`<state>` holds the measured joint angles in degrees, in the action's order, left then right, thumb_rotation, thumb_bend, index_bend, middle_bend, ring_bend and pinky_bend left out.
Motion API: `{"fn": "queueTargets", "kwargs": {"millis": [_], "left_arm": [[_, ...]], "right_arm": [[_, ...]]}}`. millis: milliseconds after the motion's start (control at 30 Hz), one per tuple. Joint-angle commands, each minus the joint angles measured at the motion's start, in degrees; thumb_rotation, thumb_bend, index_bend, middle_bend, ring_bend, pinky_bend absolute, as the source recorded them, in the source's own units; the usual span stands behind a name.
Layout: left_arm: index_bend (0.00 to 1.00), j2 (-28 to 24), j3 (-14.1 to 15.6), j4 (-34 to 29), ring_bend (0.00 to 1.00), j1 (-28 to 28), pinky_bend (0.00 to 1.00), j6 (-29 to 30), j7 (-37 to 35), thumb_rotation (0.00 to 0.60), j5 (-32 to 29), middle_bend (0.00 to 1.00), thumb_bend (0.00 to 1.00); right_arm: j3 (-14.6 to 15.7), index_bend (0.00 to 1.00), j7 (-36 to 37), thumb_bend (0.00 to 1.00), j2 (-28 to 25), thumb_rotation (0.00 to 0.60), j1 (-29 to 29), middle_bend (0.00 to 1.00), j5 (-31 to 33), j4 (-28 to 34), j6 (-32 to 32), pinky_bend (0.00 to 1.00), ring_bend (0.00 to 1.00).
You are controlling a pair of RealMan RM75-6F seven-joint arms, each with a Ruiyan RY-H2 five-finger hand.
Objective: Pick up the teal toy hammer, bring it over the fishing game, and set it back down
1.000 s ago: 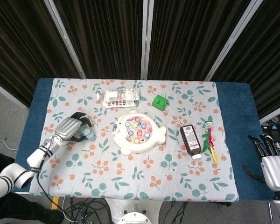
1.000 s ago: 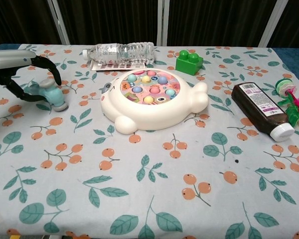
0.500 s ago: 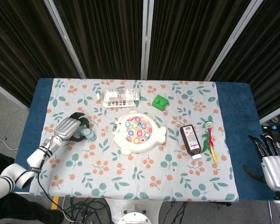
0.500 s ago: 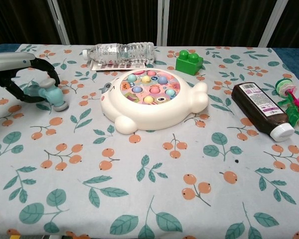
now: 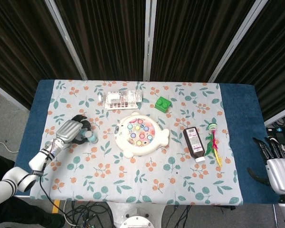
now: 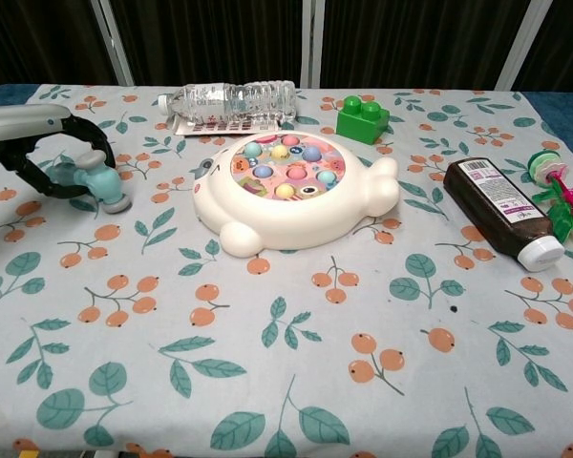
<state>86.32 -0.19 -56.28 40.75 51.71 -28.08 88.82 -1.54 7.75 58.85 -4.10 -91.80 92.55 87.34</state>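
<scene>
The teal toy hammer [image 5: 90, 137] [image 6: 94, 178] lies near the table's left edge, left of the white fishing game [image 5: 140, 134] [image 6: 291, 191]. My left hand [image 5: 70, 130] [image 6: 33, 134] curls its dark fingers over the hammer's handle but does not grip it yet. The hammer's head still looks to be on or just above the cloth. The fishing game sits mid-table with several coloured fish in its pink pond. My right hand [image 5: 278, 167] hangs off the table's right side with fingers apart, holding nothing; the chest view does not show it.
A clear water bottle [image 5: 121, 99] [image 6: 231, 98] lies behind the game on a flat packet. A green brick [image 5: 163, 103] [image 6: 362, 117] stands at the back. A dark brown bottle [image 5: 194, 142] [image 6: 501, 208] and a colourful feather toy [image 5: 213, 141] [image 6: 560, 196] lie to the right.
My left hand has closed further around the hammer. The right hand has not moved.
</scene>
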Motion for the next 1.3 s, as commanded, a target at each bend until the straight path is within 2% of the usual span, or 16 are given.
{"fn": "queueTargets", "kwargs": {"millis": [33,200,500,700,1100,1300], "left_arm": [[0.51,0.6,-0.2,0.8,0.14,-0.3,0.09,0.7,0.1,0.6,-0.3,0.33,0.35],[0.56,1.3,-0.4,1.8,0.18,-0.6,0.12,1.5,-0.7,0.6,-0.7,0.36,0.35],[0.57,0.9,0.1,2.0,0.2,-0.6,0.17,2.5,-3.2,0.6,-0.1,0.39,0.4],[0.57,-0.4,0.3,0.5,0.27,-0.2,0.24,3.5,-4.6,0.6,0.8,0.44,0.45],[0.57,-3.6,0.5,-3.8,0.4,2.8,0.39,2.8,-6.2,0.6,2.9,0.55,0.46],[0.58,-4.6,0.6,-5.1,0.42,4.5,0.4,1.8,-7.5,0.6,3.5,0.58,0.47]], "right_arm": [[0.0,0.05,-0.1,0.16,0.0,0.6,0.0,0.15,0.0,0.1,0.0,0.0,0.0],[0.0,0.05,-0.3,0.16,-0.1,0.6,0.0,0.16,0.0,0.3,-0.1,0.0,0.0],[0.0,0.05,-0.5,0.16,-0.2,0.6,0.1,0.16,-0.3,0.6,0.2,0.0,0.0],[0.2,0.05,-0.7,0.16,-0.2,0.6,0.2,0.16,-0.7,0.7,0.4,0.0,0.0],[0.4,0.05,-0.3,0.16,-0.2,0.6,0.9,0.16,-1.1,0.4,1.4,0.0,0.0],[0.5,0.05,0.0,0.16,-0.1,0.6,1.2,0.16,-1.2,0.1,1.9,0.0,0.0]]}}
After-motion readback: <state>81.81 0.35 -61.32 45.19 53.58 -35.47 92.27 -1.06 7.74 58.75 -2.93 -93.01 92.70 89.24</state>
